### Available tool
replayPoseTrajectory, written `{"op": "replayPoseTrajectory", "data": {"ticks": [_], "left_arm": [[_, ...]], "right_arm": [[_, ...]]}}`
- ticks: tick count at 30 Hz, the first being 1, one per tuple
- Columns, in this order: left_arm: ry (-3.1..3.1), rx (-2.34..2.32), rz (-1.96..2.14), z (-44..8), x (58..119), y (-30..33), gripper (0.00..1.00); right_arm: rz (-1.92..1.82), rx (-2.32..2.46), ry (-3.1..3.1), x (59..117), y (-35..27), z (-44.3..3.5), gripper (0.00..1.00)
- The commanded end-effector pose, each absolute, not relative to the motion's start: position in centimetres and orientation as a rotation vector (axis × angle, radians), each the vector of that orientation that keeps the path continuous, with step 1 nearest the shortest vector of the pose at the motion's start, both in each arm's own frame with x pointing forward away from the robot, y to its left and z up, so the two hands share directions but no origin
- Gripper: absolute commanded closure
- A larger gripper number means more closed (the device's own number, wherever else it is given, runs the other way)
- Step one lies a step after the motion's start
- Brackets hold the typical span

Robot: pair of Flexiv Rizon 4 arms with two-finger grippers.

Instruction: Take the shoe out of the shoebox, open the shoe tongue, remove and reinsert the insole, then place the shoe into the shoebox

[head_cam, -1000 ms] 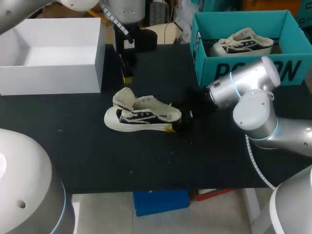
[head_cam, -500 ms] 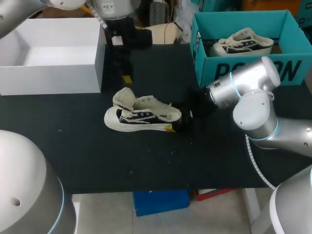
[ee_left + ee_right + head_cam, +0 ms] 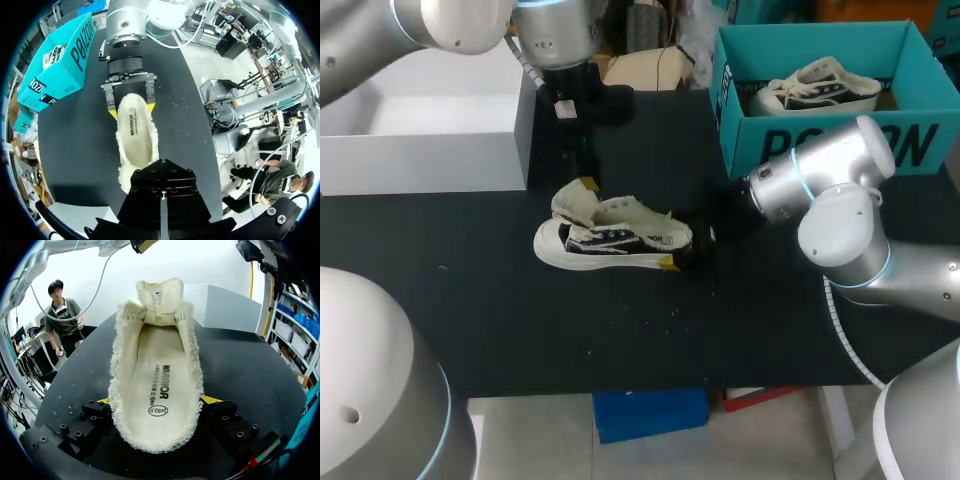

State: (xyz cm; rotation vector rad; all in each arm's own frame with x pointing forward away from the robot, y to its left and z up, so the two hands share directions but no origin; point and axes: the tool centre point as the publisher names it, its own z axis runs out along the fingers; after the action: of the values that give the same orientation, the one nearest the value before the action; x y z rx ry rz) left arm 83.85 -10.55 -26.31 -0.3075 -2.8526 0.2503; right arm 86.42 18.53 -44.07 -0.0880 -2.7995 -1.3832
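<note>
Right gripper (image 3: 131, 106) clamps the shoe (image 3: 615, 240) by its heel, centre frame. Left gripper (image 3: 586, 182): shut, by the tip of the tongue. Tugging the tongue (image 3: 575, 203) hard could yank the shoe loose.

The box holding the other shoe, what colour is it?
Teal box, best seen in head view.

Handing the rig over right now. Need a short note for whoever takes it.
Grippers: right gripper shut on the heel of the shoe, which stands on the table. The left gripper hovers at the toe end.
Things: tongue folded open, insole lying in the shoe. The white box looks empty; the teal box holds a second shoe.
Done: shoe out, tongue open.
Left: insole out and back (unclear if done), then box the shoe.
</note>
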Motion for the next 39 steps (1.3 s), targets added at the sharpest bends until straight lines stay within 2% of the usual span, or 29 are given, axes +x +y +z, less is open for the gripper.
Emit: {"op": "replayPoseTrajectory", "data": {"ticks": [1,16,28,39], "left_arm": [[-2.82,-0.326,0.292,-27.8,84.3,-11.6,1.0],[-2.777,-0.276,0.306,-28.1,84.7,-11.1,1.0],[-2.695,-0.217,0.327,-30.8,87.5,-12.6,1.0],[-2.675,-0.262,0.277,-33.3,87.1,-14.0,1.0]], "right_arm": [[-1.384,-0.09,-2.8,86.4,18.5,-44.4,0.98],[-1.384,-0.09,-2.8,86.4,18.5,-44.4,1.0],[-1.384,-0.09,-2.8,86.4,18.5,-44.4,1.0],[-1.384,-0.09,-2.8,86.4,18.5,-44.4,1.0]]}}
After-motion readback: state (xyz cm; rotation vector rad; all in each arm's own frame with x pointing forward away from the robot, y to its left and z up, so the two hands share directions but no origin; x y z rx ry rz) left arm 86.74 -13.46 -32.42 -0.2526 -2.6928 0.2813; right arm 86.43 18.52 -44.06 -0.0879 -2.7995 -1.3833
